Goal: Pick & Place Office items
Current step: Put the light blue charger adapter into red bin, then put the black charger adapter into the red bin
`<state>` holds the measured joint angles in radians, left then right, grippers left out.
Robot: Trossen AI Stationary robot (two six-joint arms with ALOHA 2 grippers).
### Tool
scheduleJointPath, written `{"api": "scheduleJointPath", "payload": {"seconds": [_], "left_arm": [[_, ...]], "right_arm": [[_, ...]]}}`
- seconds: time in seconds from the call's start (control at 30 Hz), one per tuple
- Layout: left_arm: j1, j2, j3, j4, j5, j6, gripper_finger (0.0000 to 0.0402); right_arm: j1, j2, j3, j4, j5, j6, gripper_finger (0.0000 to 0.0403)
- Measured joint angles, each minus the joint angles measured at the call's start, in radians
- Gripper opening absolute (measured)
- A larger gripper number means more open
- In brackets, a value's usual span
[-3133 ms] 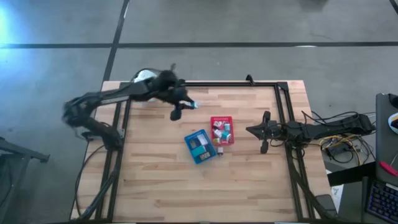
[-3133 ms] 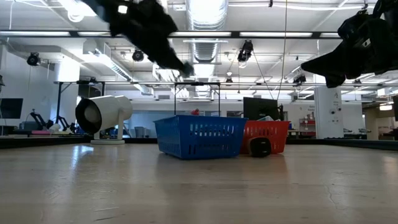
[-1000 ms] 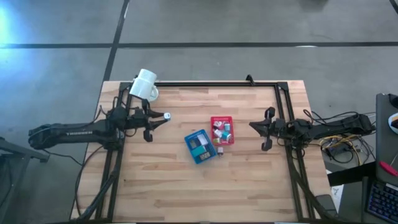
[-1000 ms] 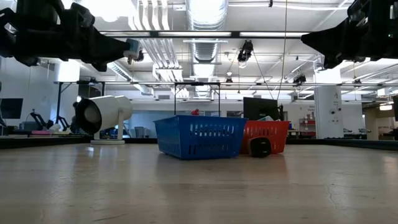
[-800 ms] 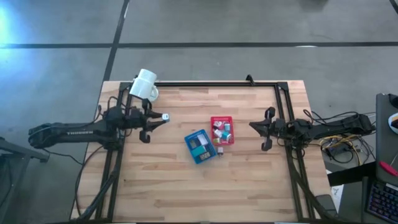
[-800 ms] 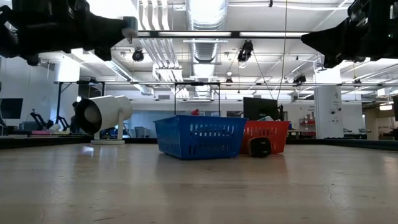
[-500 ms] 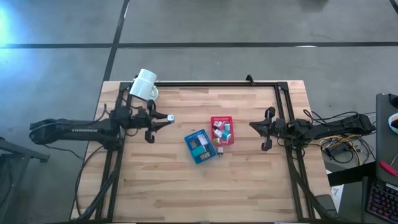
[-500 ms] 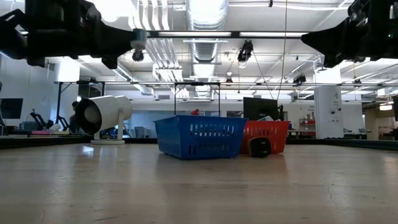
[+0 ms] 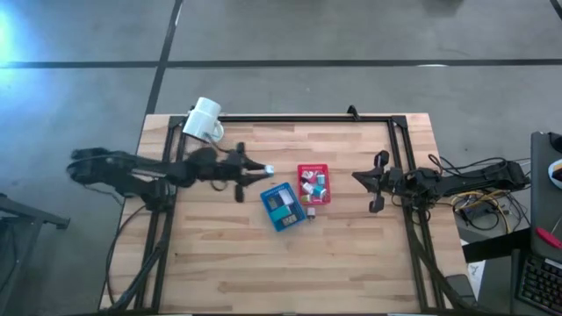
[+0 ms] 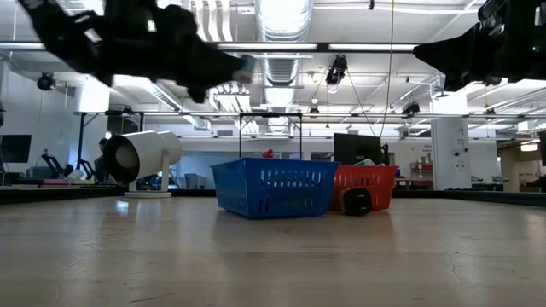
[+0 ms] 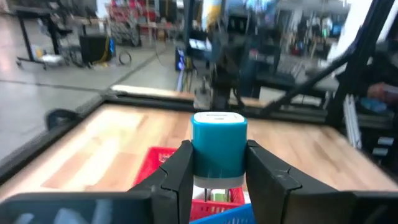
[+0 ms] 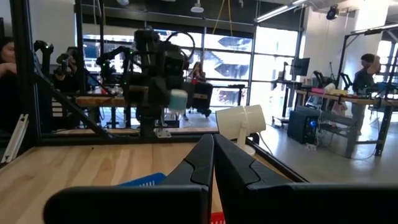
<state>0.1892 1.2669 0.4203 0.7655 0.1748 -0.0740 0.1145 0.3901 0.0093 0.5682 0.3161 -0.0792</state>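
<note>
The left gripper (image 9: 263,169) reaches out above the table, fingers clamped on a teal block (image 11: 219,147), at nine o'clock of the red tray (image 9: 313,185); the right gripper (image 9: 360,181) waits at three o'clock, fingers pressed together; the red tray holds several small items (image 9: 311,185); the blue tray (image 9: 282,207) holds teal pieces.

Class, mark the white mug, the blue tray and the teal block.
white ceramic mug (image 9: 207,118), high view, its side wall.
blue rectangular plastic tray (image 10: 271,188), low view, front wall.
teal block (image 11: 219,146), left wrist view, front face.
</note>
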Motion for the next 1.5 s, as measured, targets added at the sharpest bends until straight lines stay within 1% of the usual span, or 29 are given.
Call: {"api": "scheduleJointPath", "payload": {"seconds": [0.13,0.2,0.3,0.37,0.5,0.6,0.67,0.8,1.0,1.07,1.17,1.3,1.4,1.5], "left_arm": [[-0.039,0.204,0.146,-0.005,-0.031,0.042,0.0114],[-0.046,0.297,0.235,-0.035,-0.034,0.043,0.0114],[-0.05,0.424,0.389,-0.158,-0.034,0.043,0.0114],[-0.05,0.5,0.495,-0.272,-0.034,0.043,0.0114],[-0.052,0.623,0.676,-0.465,-0.035,0.044,0.0114],[-0.055,0.686,0.766,-0.551,-0.037,0.075,0.0114],[-0.057,0.719,0.809,-0.575,-0.037,0.09,0.0114],[-0.057,0.757,0.856,-0.605,-0.037,0.094,0.0114],[-0.057,0.779,0.868,-0.638,-0.037,0.096,0.0118],[-0.056,0.78,0.868,-0.643,-0.037,0.096,0.0141],[-0.056,0.772,0.868,-0.685,-0.036,0.07,0.019],[-0.057,0.718,0.866,-0.742,-0.033,0.073,0.0246],[-0.057,0.657,0.864,-0.813,-0.033,0.103,0.0272],[-0.061,0.56,0.828,-0.834,-0.023,0.118,0.0282]], "right_arm": [[0.0,0.0,0.0,0.01,-0.002,0.006,0.0008],[0.0,0.0,0.0,0.013,-0.003,0.022,0.0008],[0.0,0.0,0.0,0.013,-0.003,0.024,0.0008],[0.0,0.0,0.0,0.013,-0.003,0.023,0.0008],[0.0,0.0,0.0,0.013,-0.003,0.019,0.0008],[0.0,0.006,0.0,0.013,-0.003,0.015,0.0008],[0.0,0.006,0.0,0.012,-0.003,0.003,0.0008],[0.0,0.006,0.0,0.012,-0.003,-0.003,0.0008],[0.0,0.006,0.0,0.013,-0.003,-0.002,0.0008],[0.0,0.005,0.0,0.013,-0.003,-0.001,0.0008],[0.0,0.005,0.0,0.013,-0.003,0.009,0.0008],[0.0,0.006,0.0,0.012,-0.003,0.024,0.0008],[0.0,0.006,0.0,0.013,-0.003,0.025,0.0008],[0.0,0.005,0.0,0.012,-0.003,0.025,0.0008]]}}
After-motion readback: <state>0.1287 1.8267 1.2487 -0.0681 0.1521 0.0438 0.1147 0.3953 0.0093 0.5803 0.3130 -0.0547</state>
